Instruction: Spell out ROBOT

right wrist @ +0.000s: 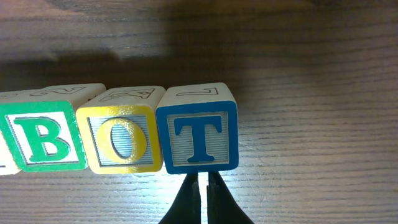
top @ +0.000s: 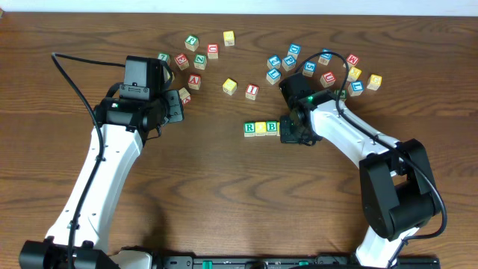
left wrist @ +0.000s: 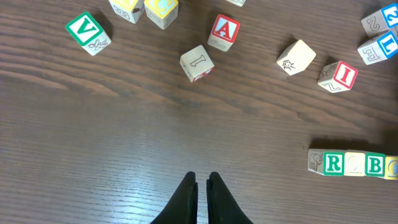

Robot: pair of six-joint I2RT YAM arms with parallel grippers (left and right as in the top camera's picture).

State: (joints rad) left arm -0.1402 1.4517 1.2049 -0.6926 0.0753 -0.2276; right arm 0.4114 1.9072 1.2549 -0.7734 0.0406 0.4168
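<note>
Shut tight, the right fingers (right wrist: 199,186) sit closest to the right wrist lens, their tips just before the bottom edge of the blue T block (right wrist: 198,137). They grip nothing, and whether they touch it I cannot tell.

Beneath everything lies the wooden surface (top: 224,194). From its base at the right, the right arm (top: 351,142) reaches inward, wrist tipped down over the right end of the row (top: 261,128), hiding that end from above. From the left, the left arm (top: 104,172) stretches forward, wrist bent over bare wood well apart from the row, its fingers (left wrist: 195,186) also closed and empty.

Mid-surface, the row's blocks touch: green R (left wrist: 333,163), yellow O (left wrist: 354,163), green B (right wrist: 43,140), second yellow O (right wrist: 121,137), then T. The word looks finished, so the step in hand seems to be squaring T or leaving it. A gentle, centred push with closed tips would level it. Any retreat should go straight back so nothing gets dragged.

Loose blocks (top: 202,56) lie scattered farther back.
</note>
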